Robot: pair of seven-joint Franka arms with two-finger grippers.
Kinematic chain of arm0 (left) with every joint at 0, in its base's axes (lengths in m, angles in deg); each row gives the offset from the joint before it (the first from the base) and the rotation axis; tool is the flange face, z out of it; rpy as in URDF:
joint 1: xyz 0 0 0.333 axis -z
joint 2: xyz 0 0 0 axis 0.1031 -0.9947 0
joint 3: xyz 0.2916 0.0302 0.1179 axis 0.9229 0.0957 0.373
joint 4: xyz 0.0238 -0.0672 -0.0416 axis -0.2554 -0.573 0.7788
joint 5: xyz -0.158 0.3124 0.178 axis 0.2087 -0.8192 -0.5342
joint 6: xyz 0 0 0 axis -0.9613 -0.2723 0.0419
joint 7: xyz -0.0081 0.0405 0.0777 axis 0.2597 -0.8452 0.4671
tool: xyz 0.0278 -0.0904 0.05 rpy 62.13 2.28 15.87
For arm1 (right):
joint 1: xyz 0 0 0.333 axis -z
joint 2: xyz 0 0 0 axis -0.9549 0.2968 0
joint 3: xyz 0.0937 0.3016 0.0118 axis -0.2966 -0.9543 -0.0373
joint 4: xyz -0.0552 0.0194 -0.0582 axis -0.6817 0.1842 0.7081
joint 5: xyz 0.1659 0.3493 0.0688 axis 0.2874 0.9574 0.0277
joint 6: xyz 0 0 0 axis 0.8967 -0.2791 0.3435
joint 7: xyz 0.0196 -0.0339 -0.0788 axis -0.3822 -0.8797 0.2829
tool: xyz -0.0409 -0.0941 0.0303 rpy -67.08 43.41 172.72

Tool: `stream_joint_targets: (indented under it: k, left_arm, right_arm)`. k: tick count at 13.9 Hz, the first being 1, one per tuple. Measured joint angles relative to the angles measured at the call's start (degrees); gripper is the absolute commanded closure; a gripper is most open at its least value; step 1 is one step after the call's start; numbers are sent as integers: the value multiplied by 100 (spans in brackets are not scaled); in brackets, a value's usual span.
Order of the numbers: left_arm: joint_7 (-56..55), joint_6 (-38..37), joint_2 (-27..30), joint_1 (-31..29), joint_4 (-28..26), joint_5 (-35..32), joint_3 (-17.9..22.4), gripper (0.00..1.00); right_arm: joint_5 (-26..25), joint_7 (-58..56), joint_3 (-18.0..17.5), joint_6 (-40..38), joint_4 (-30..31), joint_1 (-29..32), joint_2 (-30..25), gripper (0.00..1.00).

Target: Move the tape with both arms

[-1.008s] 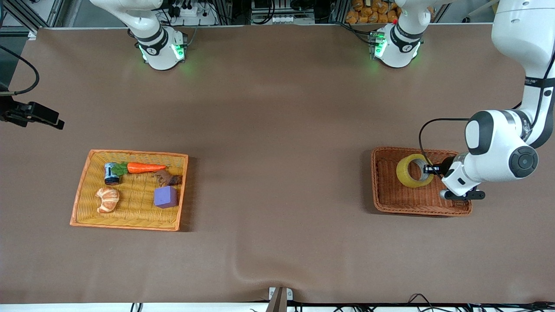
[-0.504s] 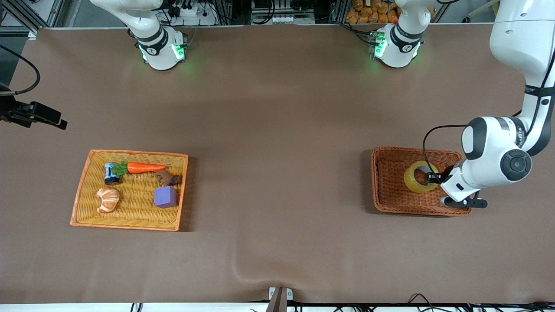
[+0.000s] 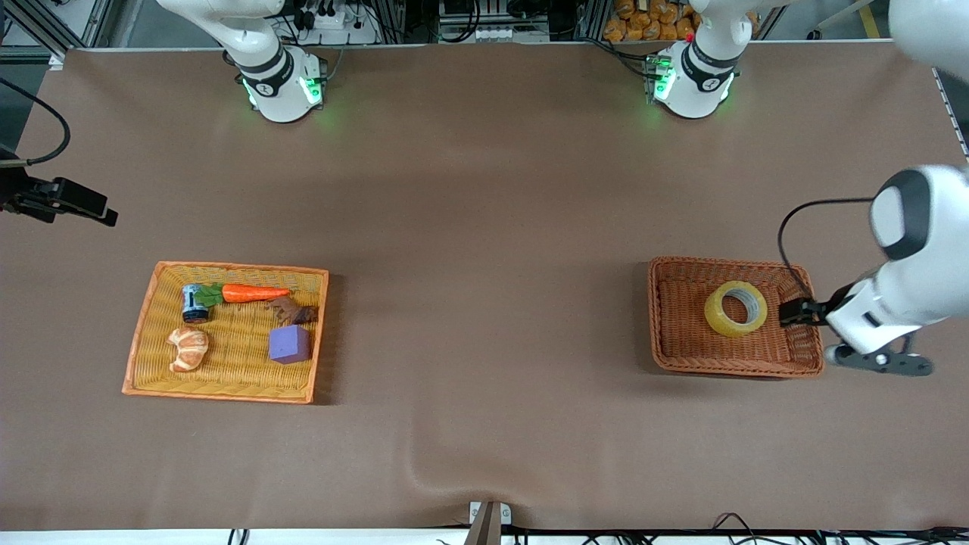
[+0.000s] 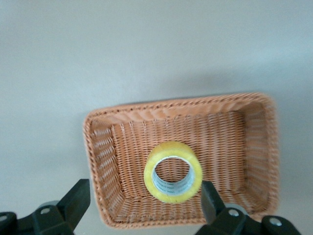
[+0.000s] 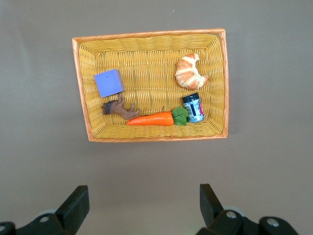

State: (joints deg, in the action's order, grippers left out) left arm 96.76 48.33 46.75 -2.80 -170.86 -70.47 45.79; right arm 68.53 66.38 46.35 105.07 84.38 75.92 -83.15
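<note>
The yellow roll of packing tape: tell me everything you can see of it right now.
The translucent yellow ring of packing tape has a grey-white inner core and lies flat, hole upward, on the floor of the brown woven wicker basket toward the left arm's end of the table. Nothing else lies in the basket. The left gripper is open and clear of the roll, so nothing grips it.

Brown table covering (image 3: 484,227), cluttered, perhaps shelving, along top

Yellow tape (image 3: 735,308) (grey-white core) in brown woven basket (image 3: 670,350).
</note>
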Motion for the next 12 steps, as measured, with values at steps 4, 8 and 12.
stream_joint_targets:
  k: [4, 8, 12]
  left_arm:
    - [-34, -577, 667, 6, 274, 56, -91, 0]
    - [-768, -1353, 1153, -12, 387, 399, -93, 0]
    - [-844, -1893, 1415, -8, 402, 394, -96, 0]
  right_arm:
    - [2, -11, -7, 0, 1, 1, 3, 0]
    - [3, -21, -22, 0, 5, 1, 56, 0]
    - [3, -26, -24, -8, 4, 4, 61, 0]
